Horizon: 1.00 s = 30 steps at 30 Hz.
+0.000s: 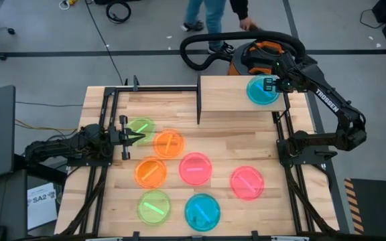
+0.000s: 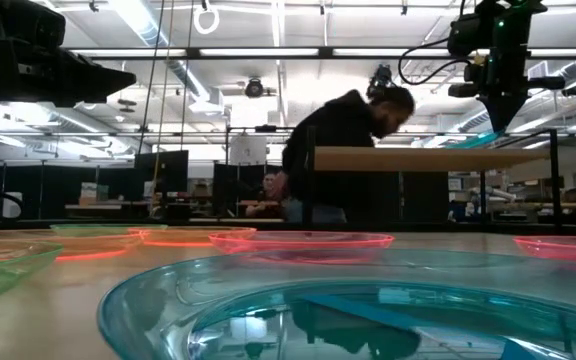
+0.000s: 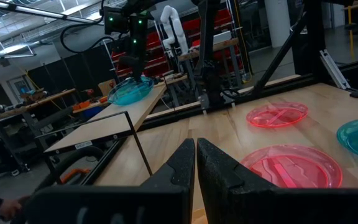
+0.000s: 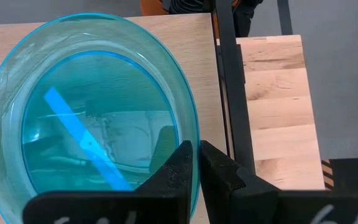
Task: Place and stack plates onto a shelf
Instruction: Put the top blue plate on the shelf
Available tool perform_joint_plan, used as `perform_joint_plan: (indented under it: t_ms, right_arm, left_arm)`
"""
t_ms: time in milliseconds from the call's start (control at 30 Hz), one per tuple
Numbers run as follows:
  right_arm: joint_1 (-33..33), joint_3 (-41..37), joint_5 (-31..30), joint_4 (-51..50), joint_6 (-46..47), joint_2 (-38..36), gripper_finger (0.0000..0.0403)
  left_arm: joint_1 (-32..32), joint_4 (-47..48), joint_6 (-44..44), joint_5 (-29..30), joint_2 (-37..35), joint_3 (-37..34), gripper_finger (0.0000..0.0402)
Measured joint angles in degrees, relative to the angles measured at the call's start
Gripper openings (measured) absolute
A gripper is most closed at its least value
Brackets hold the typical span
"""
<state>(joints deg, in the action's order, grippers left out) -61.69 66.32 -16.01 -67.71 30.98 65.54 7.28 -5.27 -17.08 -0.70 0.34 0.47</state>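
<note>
While seven plates are lying on the worktop (image 1: 287,214), a teal plate (image 1: 263,90) is being held still at the shelf (image 1: 230,94) with the right hand (image 1: 271,84) clamped on its rim, release judged next; the left hand (image 1: 130,137) is waiting closed.

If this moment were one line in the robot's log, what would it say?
right gripper: shut on teal plate, over shelf | left gripper: shut, waiting by green plate | seven plates on table
</note>
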Motion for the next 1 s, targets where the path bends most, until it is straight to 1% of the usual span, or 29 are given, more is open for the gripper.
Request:
perform_joint_plan:
  t_ms: [1000]
  right_arm:
    - [0.00, 0.00, 0.47, 0.09, -0.66, -0.02, 0.0052]
  left_arm:
    - [0.00, 0.00, 0.02, -0.01, 0.01, 0.00, 0.0025]
